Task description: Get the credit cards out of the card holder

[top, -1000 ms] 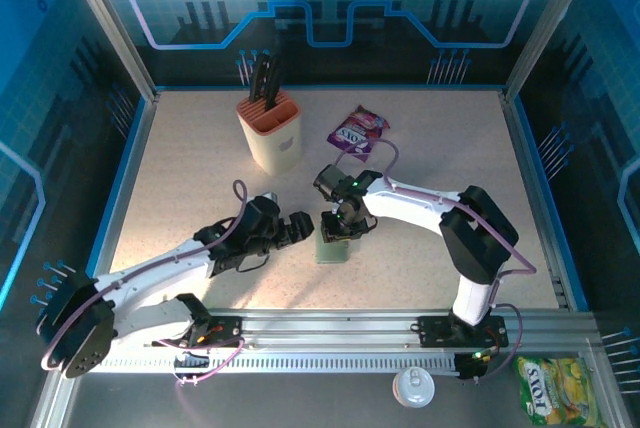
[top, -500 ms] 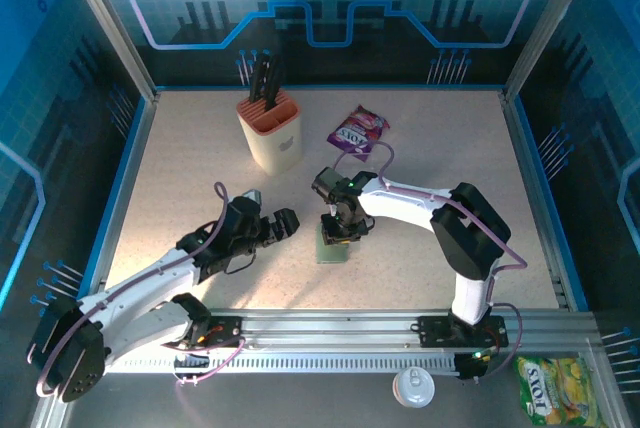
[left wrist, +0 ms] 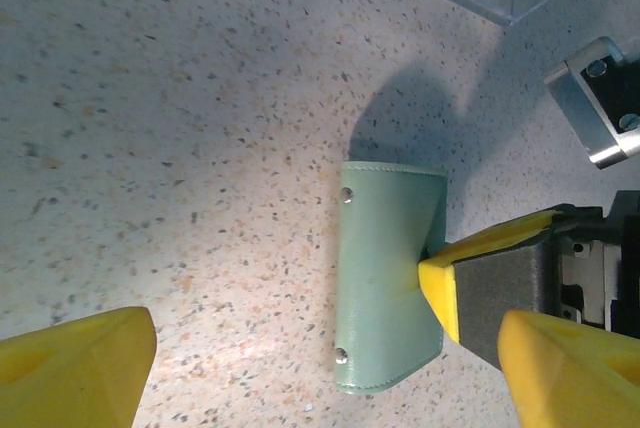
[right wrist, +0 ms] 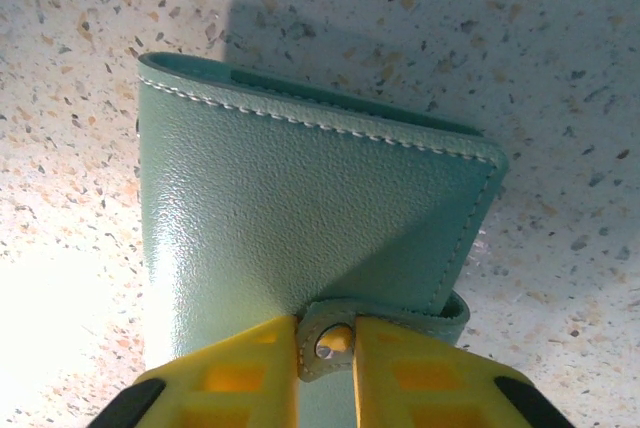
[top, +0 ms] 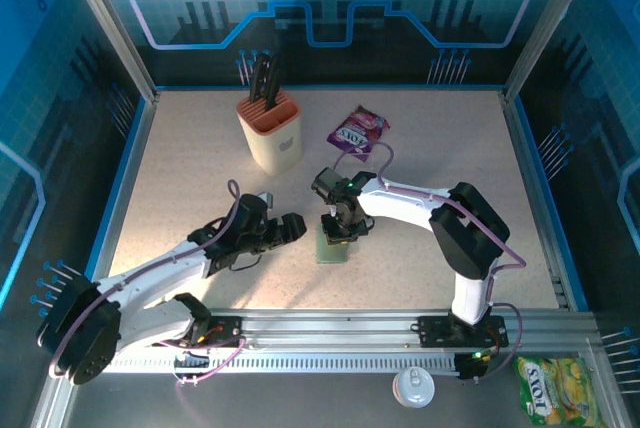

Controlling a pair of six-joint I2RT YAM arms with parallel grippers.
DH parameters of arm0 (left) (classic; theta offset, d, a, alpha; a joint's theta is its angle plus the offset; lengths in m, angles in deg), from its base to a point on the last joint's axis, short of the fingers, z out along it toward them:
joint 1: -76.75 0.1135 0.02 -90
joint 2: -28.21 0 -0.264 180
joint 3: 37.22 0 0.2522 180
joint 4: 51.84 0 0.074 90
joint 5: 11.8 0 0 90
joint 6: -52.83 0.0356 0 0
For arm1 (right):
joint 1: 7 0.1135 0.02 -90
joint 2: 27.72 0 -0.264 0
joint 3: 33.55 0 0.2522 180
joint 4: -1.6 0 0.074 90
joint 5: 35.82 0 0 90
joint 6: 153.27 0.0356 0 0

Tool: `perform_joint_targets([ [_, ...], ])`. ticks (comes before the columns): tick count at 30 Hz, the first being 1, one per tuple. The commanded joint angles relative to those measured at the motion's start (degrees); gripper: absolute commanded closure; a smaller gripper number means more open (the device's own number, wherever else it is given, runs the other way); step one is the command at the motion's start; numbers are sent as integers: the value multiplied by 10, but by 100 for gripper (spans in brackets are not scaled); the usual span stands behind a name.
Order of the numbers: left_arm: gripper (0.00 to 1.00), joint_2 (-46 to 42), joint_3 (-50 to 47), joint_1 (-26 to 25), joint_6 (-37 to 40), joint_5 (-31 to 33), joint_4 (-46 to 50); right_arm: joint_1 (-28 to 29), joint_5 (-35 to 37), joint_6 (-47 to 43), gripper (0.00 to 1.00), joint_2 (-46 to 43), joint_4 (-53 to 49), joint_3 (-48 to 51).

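Observation:
The card holder (top: 333,247) is a closed grey-green bifold lying flat on the table. It also appears in the left wrist view (left wrist: 388,278) and the right wrist view (right wrist: 300,208). My right gripper (top: 340,222) stands over it. Its yellow fingertips (right wrist: 250,368) are shut on the holder's snap tab (right wrist: 327,340), which stands up off the cover (right wrist: 326,348). My left gripper (top: 296,228) is open just left of the holder, with bare table between its fingers (left wrist: 325,353). The credit cards are hidden inside the closed holder.
A beige and orange knife block (top: 270,133) stands at the back left. A purple snack packet (top: 358,131) lies behind the right arm. A yellow packet (top: 553,388) and a white cap (top: 413,386) sit beyond the front rail.
The right fingers have closed onto the snap tab. The left gripper drew back to the left, then came forward again toward the holder, its jaws narrowing slightly.

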Motion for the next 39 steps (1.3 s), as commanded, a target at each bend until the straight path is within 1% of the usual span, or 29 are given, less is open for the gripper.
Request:
perform_joint_targets([
  [1,14,25,18,4,3,-46,-43,9,4,4,85,15,-9,11],
  [5,16,49,21,4,0,-68,-67,10,3,3,89,10,-4,15],
  [8,16,66,27,4,-2,-81,-75,7,-5,3,92,7,8,23],
  [9,16,73,28,4,-4,-86,-81,5,-11,3,94,6,13,27],
  [13,23,97,33,3,-14,-107,-99,1,-20,4,97,-2,28,39],
  [15,30,108,37,3,-17,-116,-103,-1,-25,5,98,-6,38,46],
  [19,48,131,48,2,-27,-125,-104,-11,-43,6,100,-18,64,67],
  [22,59,145,55,-2,-34,-128,-108,-19,-57,7,100,-24,86,81],
  [23,61,151,60,-4,-36,-130,-108,-21,-64,9,100,-26,95,86],
  [25,63,163,68,-8,-39,-134,-108,-26,-78,14,100,-29,111,94],
  [28,71,187,83,-14,-45,-146,-102,-29,-93,21,100,-34,130,100],
  [30,81,205,91,-17,-52,-155,-101,-30,-97,23,100,-35,134,102],
  [32,86,220,97,-21,-58,-166,-102,-32,-99,25,100,-36,140,105],
  [39,95,260,127,-24,-58,-174,-53,-35,-104,32,100,-42,161,120],
])
